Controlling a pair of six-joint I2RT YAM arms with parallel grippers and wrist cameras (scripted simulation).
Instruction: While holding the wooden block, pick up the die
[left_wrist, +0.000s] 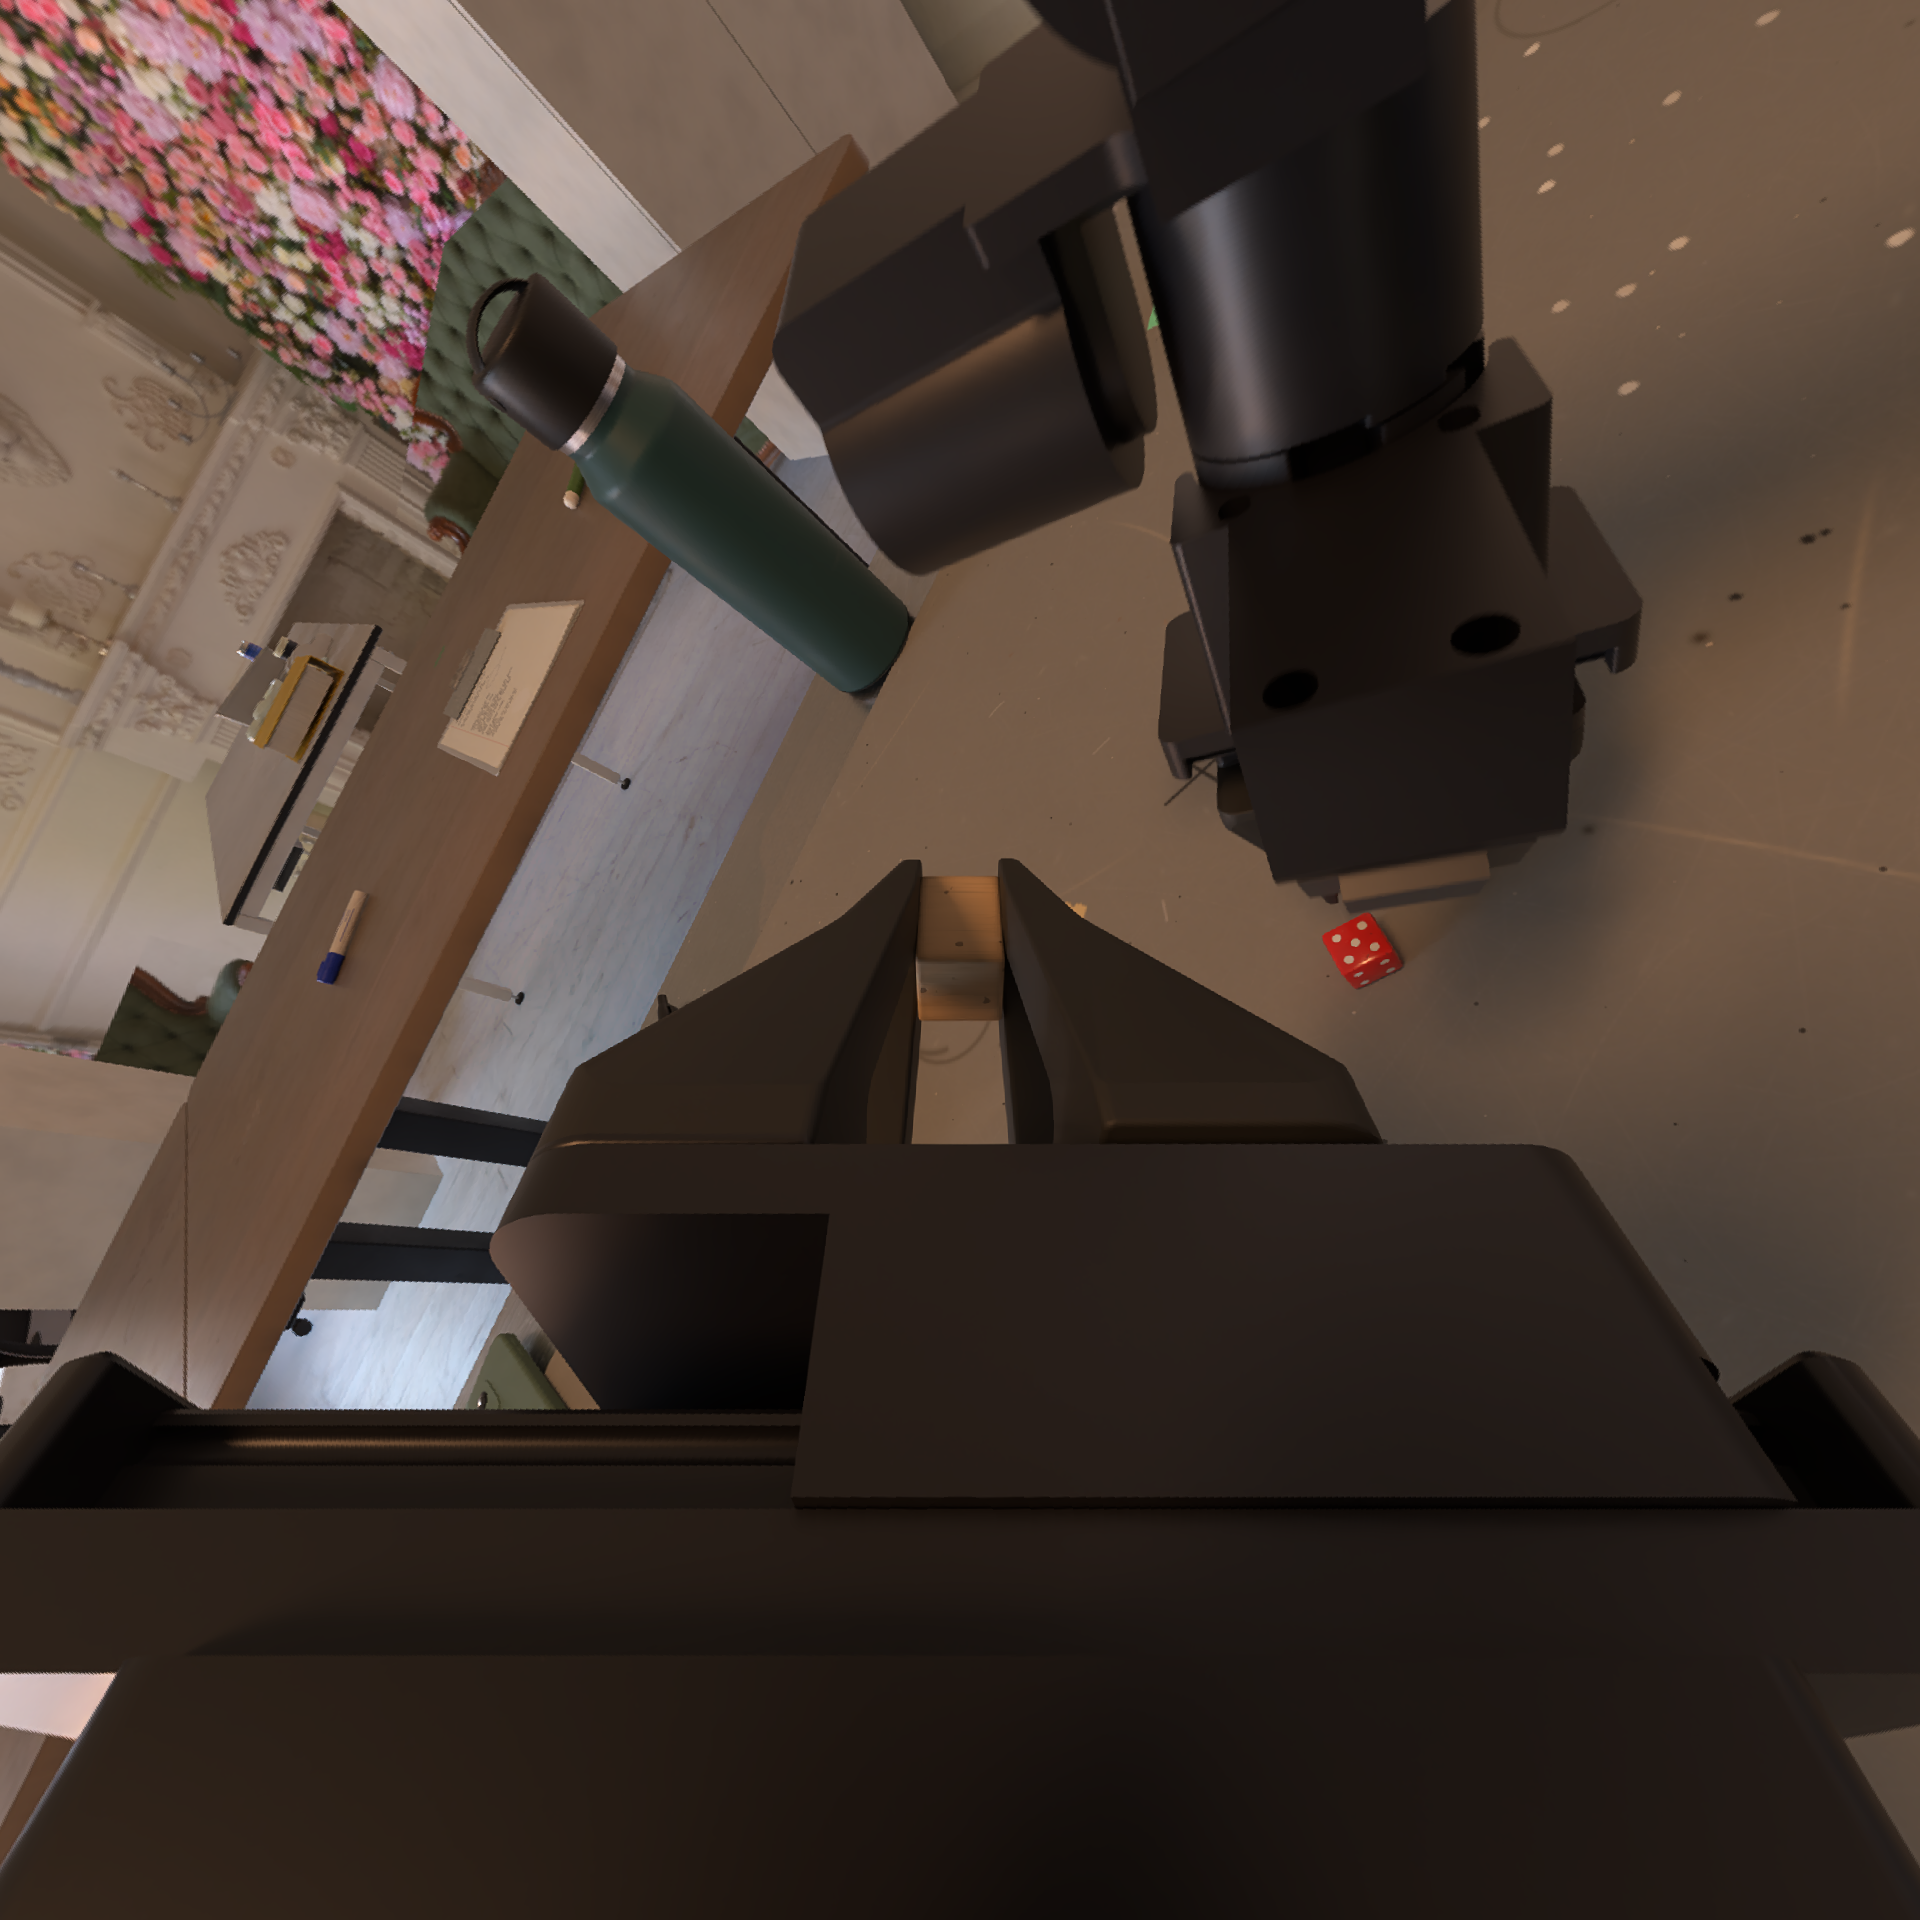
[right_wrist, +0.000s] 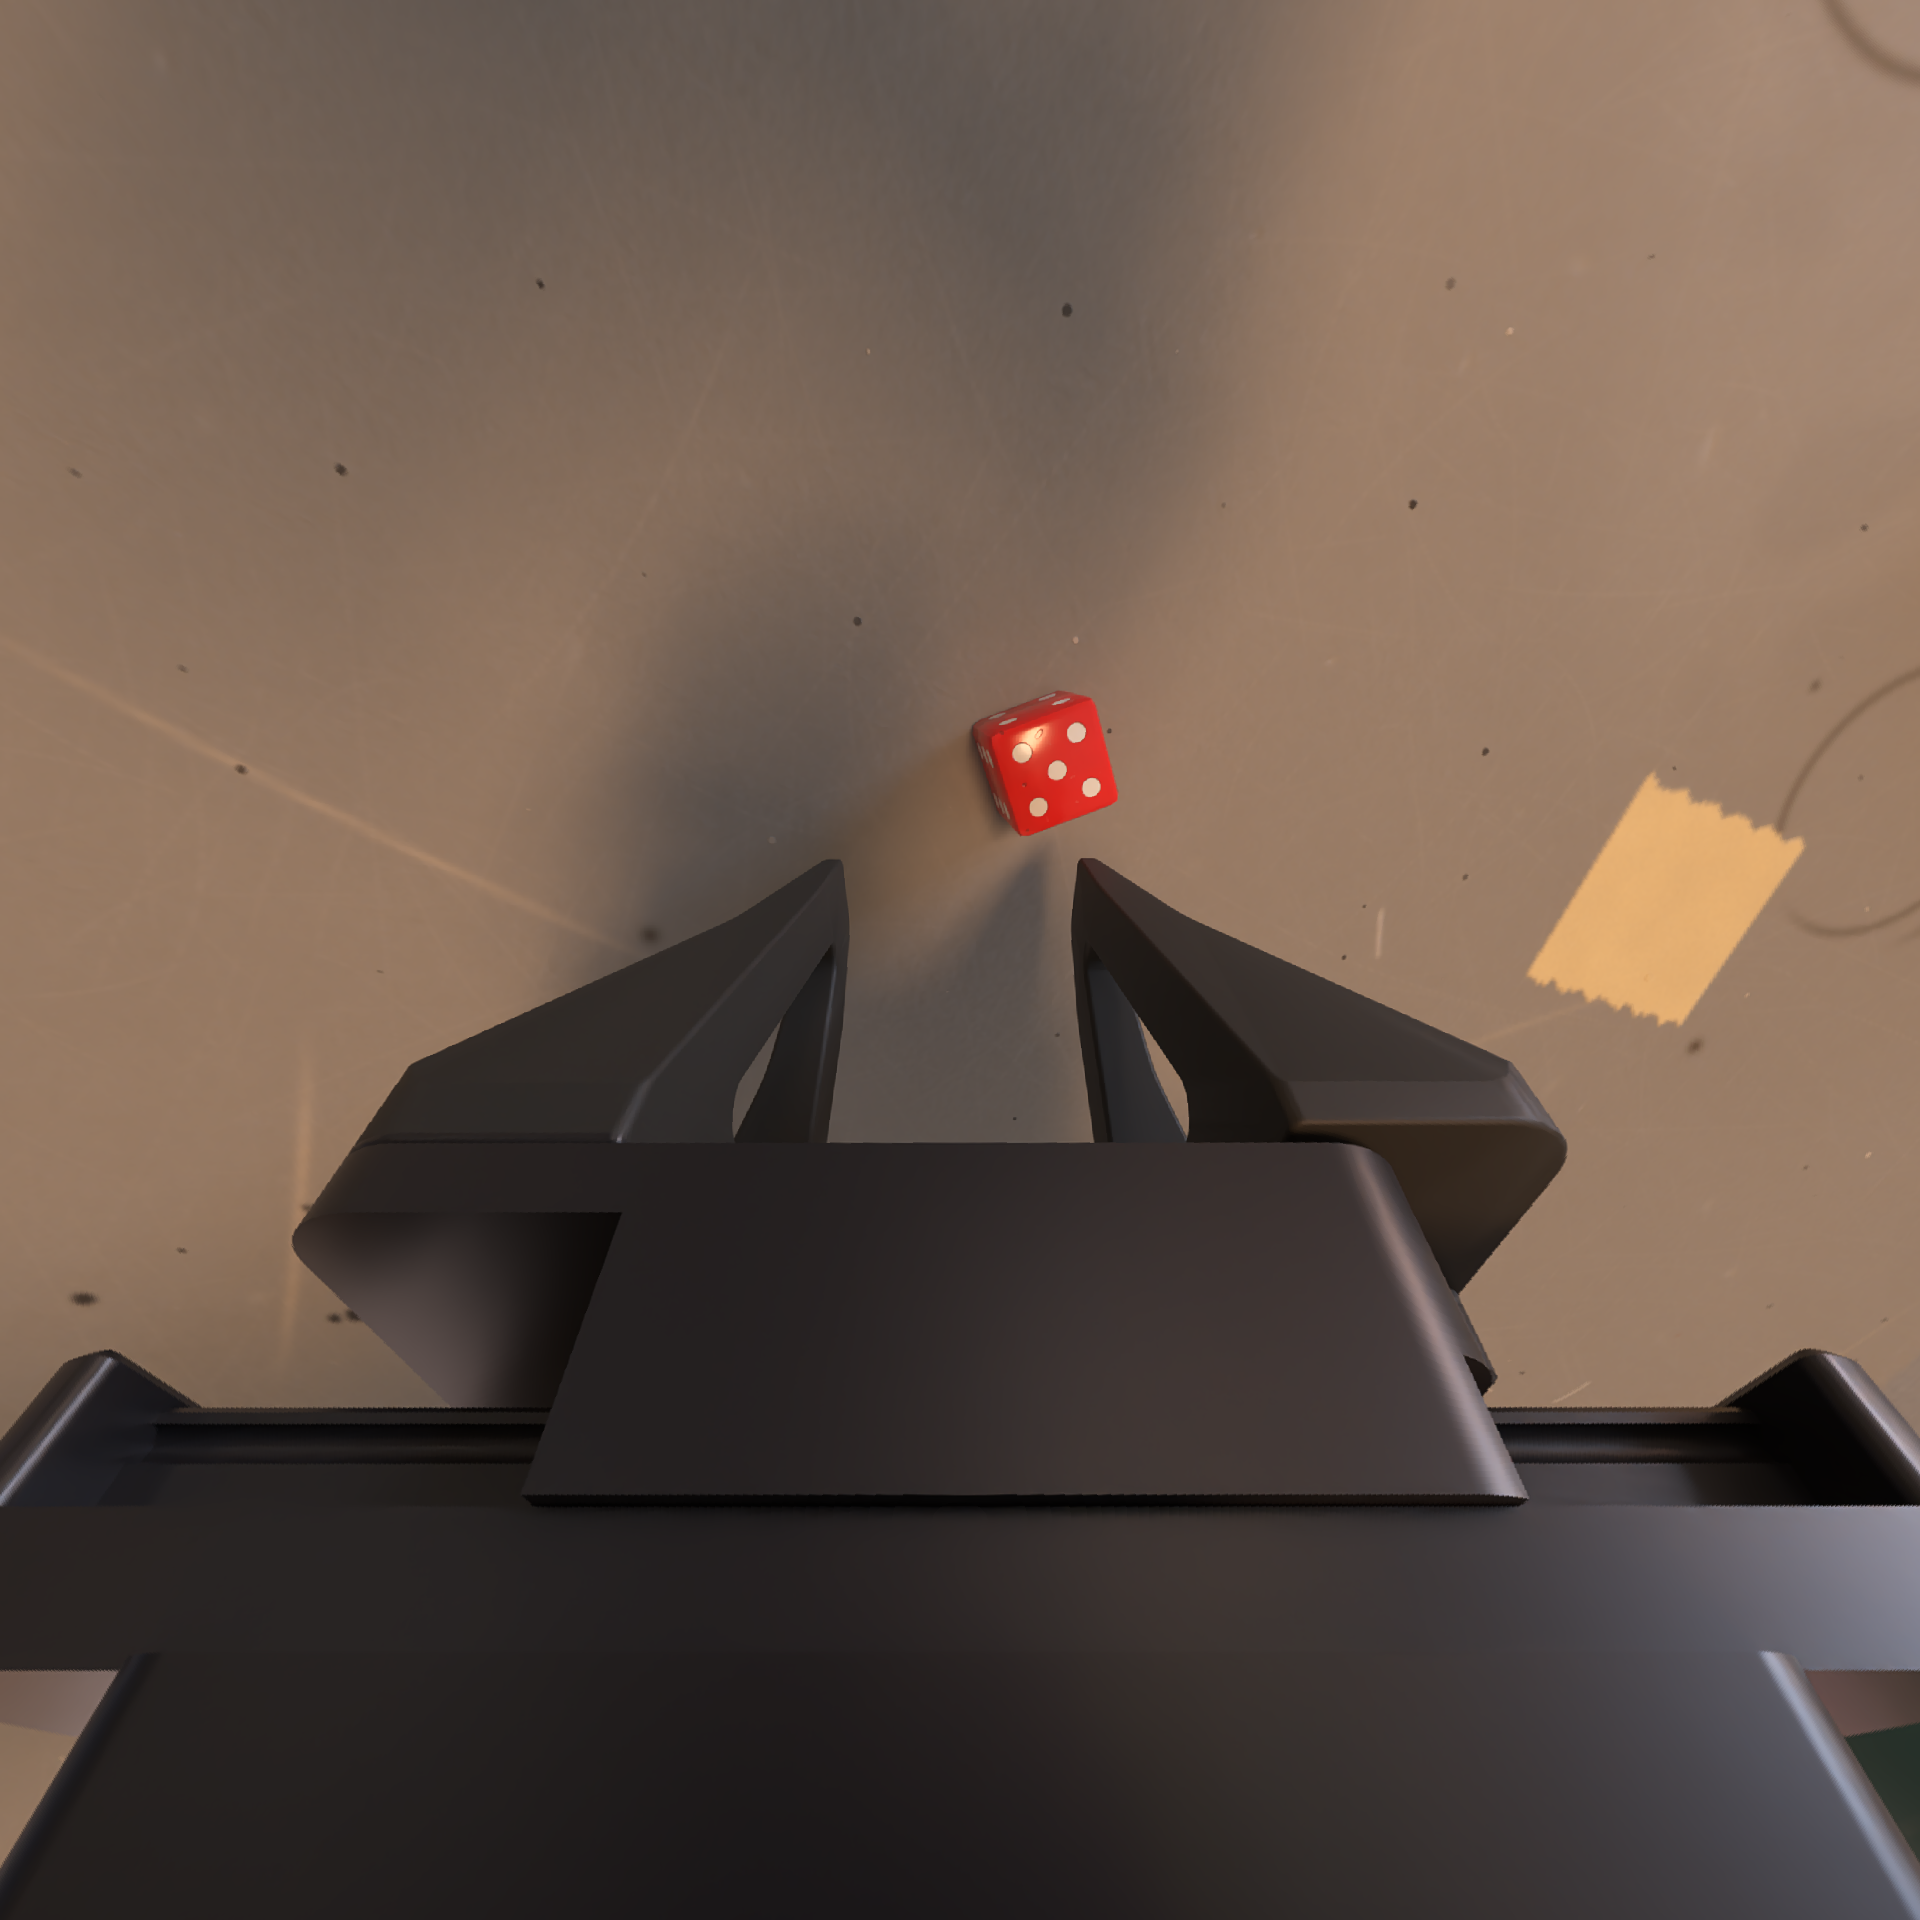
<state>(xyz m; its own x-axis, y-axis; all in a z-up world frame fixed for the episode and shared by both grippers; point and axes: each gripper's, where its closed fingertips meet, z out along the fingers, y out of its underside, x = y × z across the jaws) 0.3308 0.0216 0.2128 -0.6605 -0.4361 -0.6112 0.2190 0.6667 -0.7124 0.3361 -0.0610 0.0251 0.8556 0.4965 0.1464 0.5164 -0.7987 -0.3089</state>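
My left gripper is shut on the pale wooden block, which fills the gap between its two fingers. A small red die with white pips lies on the tan table to the right of it. The right arm hangs over the die in the left wrist view. In the right wrist view my right gripper is open and empty. The die lies just beyond its fingertips, slightly right of the gap, and is not touched.
A dark green bottle with a black cap stands on the table behind the left gripper. A strip of yellow tape lies on the table right of the die. A long wooden table with a notepad and marker is farther off.
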